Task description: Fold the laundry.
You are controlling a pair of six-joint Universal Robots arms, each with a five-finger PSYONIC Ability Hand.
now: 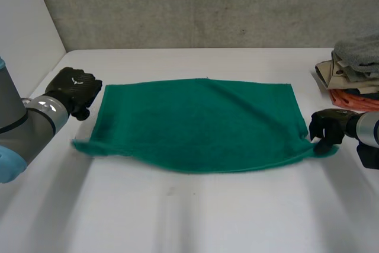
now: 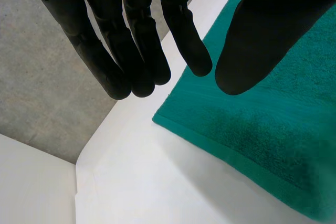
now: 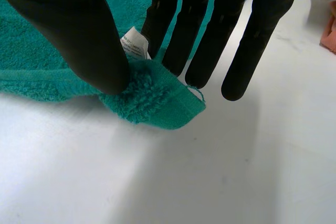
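Observation:
A green towel [image 1: 201, 122] lies spread flat across the middle of the white table. My left hand [image 1: 74, 90] hovers just off the towel's far left corner [image 2: 160, 118], and in the left wrist view its fingers [image 2: 131, 35] are straight and apart, holding nothing. My right hand [image 1: 325, 128] is at the towel's near right corner. There the thumb [image 3: 79, 30] and the nearest finger pinch the bunched corner [image 3: 152, 103] beside a white label [image 3: 135, 43]; the other fingers stay straight.
A pile of folded clothes [image 1: 352, 72], grey on top and orange below, sits at the table's right edge behind my right hand. An orange piece of it [image 3: 331, 35] lies beyond the fingertips. A grey wall runs along the table's far edge.

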